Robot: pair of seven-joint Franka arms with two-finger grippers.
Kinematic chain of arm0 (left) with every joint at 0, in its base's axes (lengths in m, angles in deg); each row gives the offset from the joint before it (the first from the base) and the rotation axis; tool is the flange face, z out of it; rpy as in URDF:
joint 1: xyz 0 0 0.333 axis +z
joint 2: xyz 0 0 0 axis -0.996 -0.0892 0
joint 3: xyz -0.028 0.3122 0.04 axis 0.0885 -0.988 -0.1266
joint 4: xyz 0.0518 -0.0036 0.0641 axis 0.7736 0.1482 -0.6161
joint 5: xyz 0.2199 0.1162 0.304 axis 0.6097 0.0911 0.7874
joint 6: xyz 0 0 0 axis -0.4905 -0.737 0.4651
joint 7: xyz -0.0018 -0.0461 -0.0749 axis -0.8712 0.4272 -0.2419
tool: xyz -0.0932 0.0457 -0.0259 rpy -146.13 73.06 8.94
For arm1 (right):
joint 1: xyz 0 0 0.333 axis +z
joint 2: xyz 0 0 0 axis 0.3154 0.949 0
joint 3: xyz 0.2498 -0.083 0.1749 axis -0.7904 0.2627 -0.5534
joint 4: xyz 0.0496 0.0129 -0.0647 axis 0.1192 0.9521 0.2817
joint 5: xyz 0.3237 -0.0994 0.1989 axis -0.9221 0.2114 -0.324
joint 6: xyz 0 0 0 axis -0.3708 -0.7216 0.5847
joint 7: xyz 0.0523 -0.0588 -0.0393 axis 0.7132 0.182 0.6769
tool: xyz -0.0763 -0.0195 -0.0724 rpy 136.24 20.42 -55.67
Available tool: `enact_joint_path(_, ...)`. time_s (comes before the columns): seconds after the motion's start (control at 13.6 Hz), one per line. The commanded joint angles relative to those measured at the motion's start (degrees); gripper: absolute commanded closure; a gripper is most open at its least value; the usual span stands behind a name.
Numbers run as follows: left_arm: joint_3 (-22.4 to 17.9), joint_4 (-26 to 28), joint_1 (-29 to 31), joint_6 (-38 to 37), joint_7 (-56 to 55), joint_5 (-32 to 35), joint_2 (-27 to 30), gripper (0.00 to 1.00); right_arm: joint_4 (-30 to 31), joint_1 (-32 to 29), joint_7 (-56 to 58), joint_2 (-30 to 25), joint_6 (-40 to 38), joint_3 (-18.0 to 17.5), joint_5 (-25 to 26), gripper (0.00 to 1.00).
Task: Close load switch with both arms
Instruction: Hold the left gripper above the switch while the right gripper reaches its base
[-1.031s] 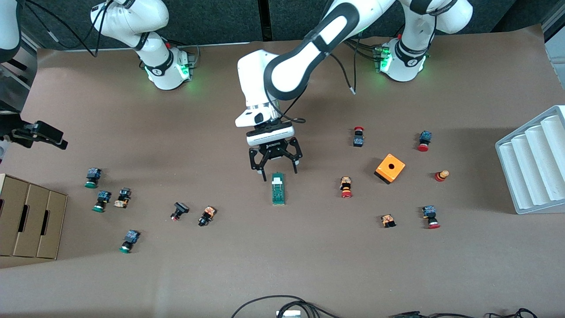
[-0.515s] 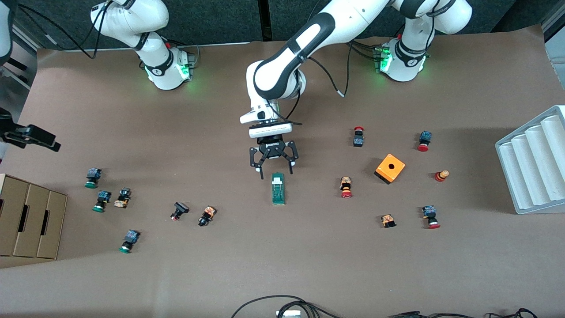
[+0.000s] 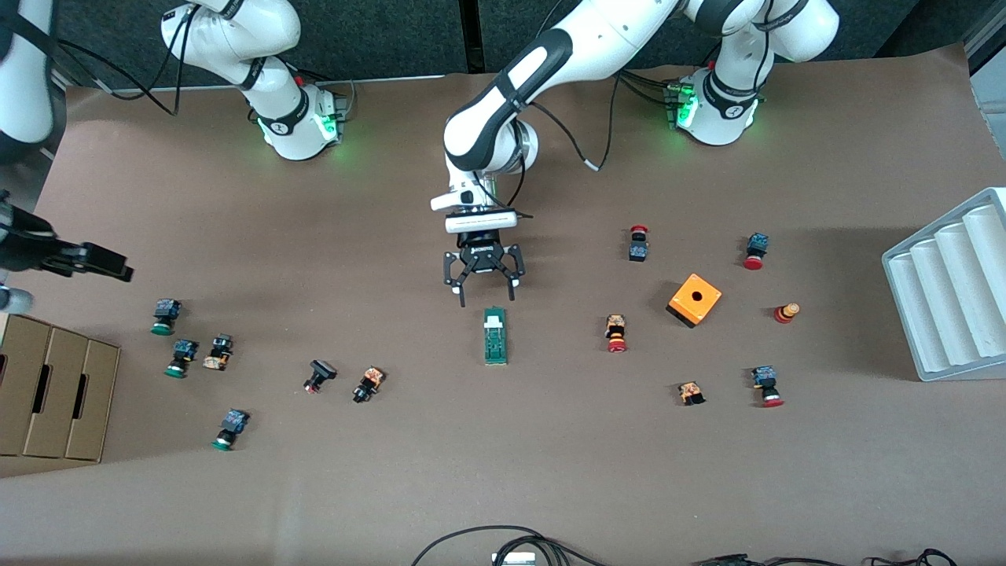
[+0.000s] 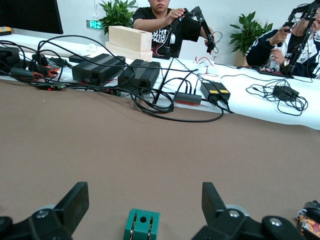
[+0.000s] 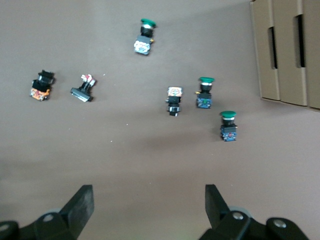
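Left gripper (image 3: 485, 297) hangs wide open just short of the load switch (image 3: 495, 336), whose long axis runs straight on toward the front camera mid-table, while the right gripper (image 3: 94, 262), spread too, moves near the cardboard box (image 3: 55, 389).

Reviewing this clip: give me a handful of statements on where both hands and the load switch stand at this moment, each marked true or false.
1. The left hand is open, close to the white-tabbed end of the narrow dark-green load switch. True.
2. The left hand is shut on the load switch. False: its fingers are spread and the switch lies free on the brown table.
3. The right hand is over the table edge at the right arm's end, above the green-capped push buttons. True.
4. The orange cube box with a hole sits on top of the load switch. False: it stands apart, toward the left arm's end.
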Motion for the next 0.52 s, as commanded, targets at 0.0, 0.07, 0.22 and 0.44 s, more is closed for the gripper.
enact_joint_path(0.0,-1.6,0.7,-2.8,-0.9,-2.1,1.3,-0.5,0.0,-1.2,2.7,-0.5,0.7,-1.1,0.2,0.5,0.01)
enact_joint_path(0.07,-1.6,1.1,-2.9,-1.0,-2.5,1.3,-0.5,0.0,-1.3,3.7,-0.8,1.4,-0.8,0.2,0.4,0.01)
enact_joint_path(0.22,-1.8,2.5,-3.9,-0.9,-3.6,1.3,-0.3,0.0,-4.0,4.6,-4.8,4.2,-0.8,0.2,-3.4,0.01)
enact_joint_path(0.44,-3.0,4.3,-5.2,-0.9,-4.2,1.4,-0.1,0.0,-6.4,6.4,-12.3,8.2,-0.7,0.2,-9.2,0.01)
